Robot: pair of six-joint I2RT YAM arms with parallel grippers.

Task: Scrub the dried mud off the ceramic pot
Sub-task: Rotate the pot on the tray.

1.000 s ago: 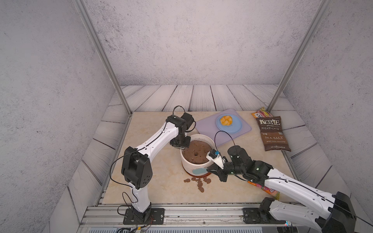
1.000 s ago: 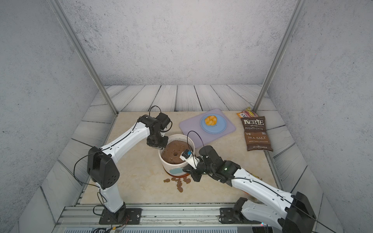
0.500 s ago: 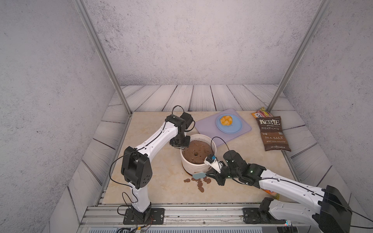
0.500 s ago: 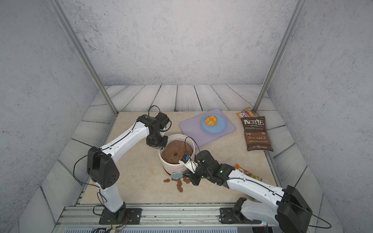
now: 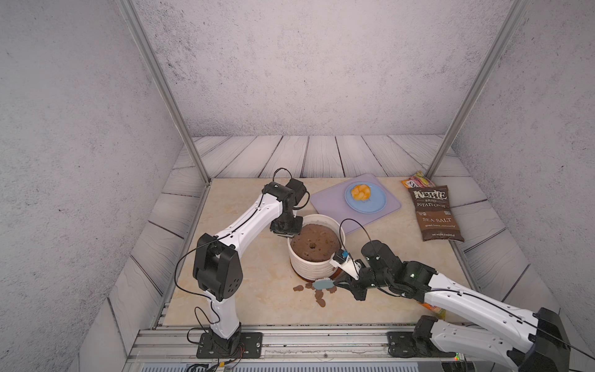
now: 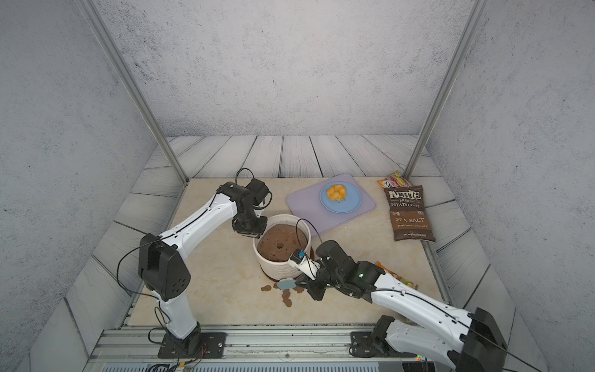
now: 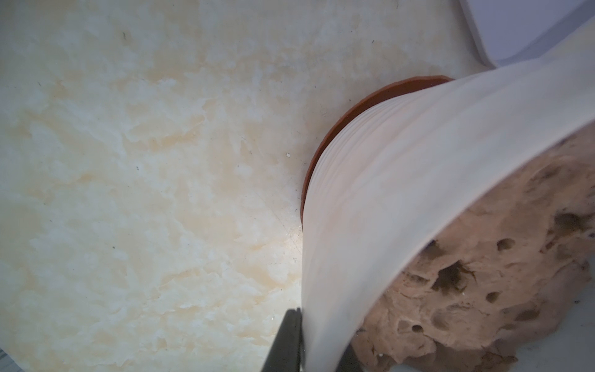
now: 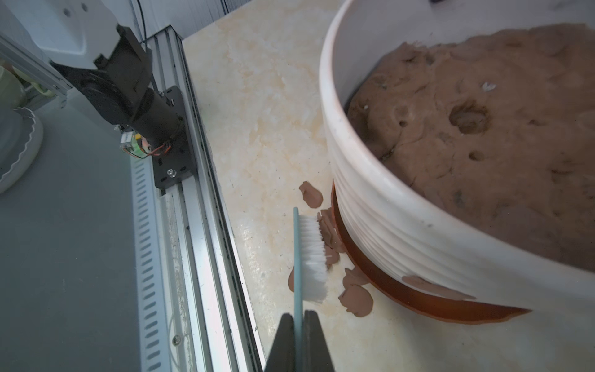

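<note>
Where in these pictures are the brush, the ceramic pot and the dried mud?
brush (image 8: 314, 254): right wrist view, on its white bristles.
ceramic pot (image 5: 306, 265): in a top view, on its ribbed outer wall.
dried mud (image 8: 355, 301): right wrist view, on a loose flake near the pot's base.

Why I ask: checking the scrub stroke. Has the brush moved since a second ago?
Yes: the brush has dropped down the wall of the ceramic pot to its base.

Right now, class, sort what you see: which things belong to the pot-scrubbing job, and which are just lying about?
Job in hand: pot, mud, brush.

Lying about: mat, plate, orange food, chip bag, snack packet.
</note>
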